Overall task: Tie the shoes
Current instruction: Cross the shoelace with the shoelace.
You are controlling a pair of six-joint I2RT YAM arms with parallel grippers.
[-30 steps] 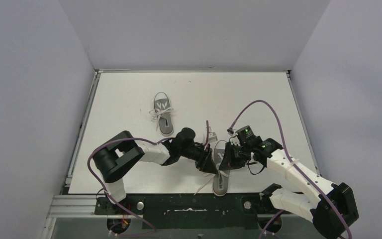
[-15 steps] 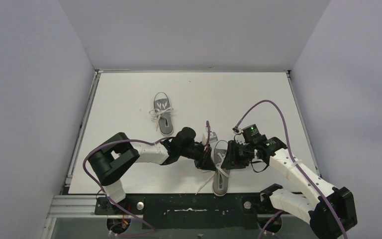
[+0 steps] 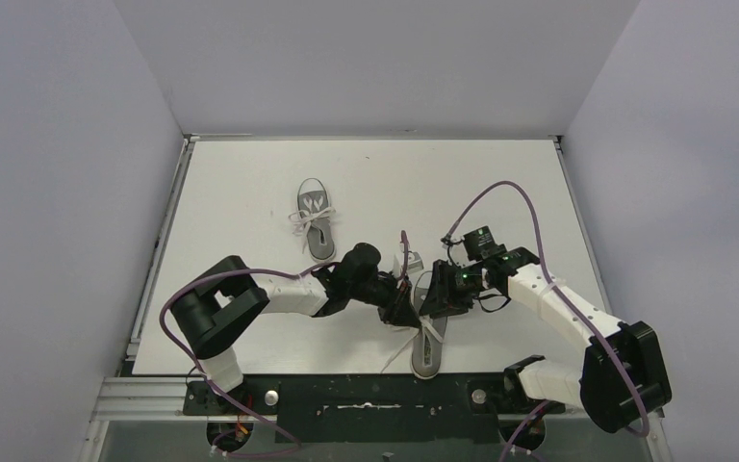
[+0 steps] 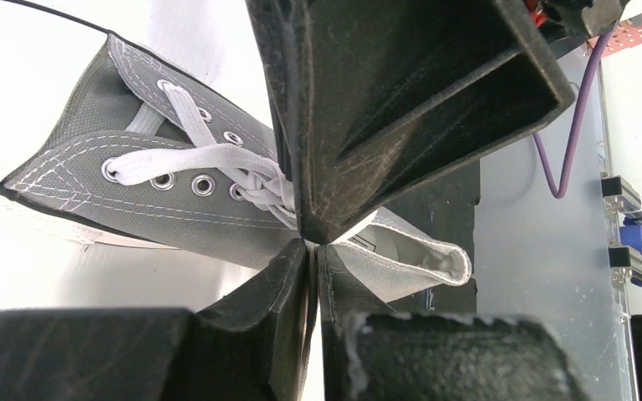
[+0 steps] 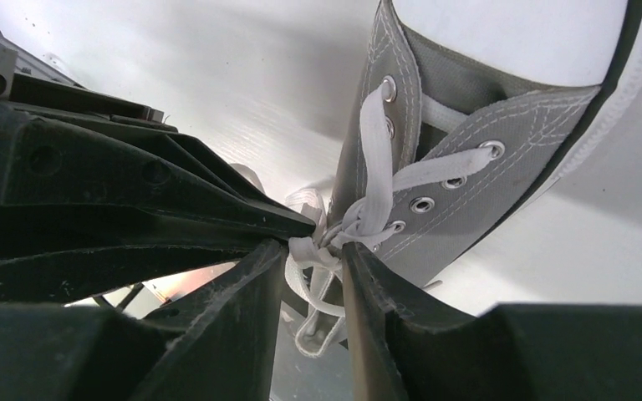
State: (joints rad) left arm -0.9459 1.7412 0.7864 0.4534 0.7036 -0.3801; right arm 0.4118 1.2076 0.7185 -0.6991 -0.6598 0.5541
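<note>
One grey shoe (image 3: 425,348) lies near the front edge, toe away from me, between both grippers. It also shows in the left wrist view (image 4: 134,200) and the right wrist view (image 5: 468,192). My left gripper (image 3: 408,310) is pinched shut at the white lace knot (image 4: 263,188), its jaws (image 4: 312,251) pressed together on lace. My right gripper (image 3: 433,304) is tip to tip with it; its jaws (image 5: 313,267) stand slightly apart with a lace loop (image 5: 309,288) hanging between them. A loose lace end (image 3: 392,361) trails to the front left. The other shoe (image 3: 315,214) lies toward the back, a little left of centre, laces bunched.
The black front rail (image 3: 366,390) runs just behind the near shoe's heel. Purple cables (image 3: 500,197) arch above the right arm. Walls close the table (image 3: 500,173) on three sides.
My right arm has shifted only a little, its gripper still at the lace knot. My left gripper has stayed at the knot.
</note>
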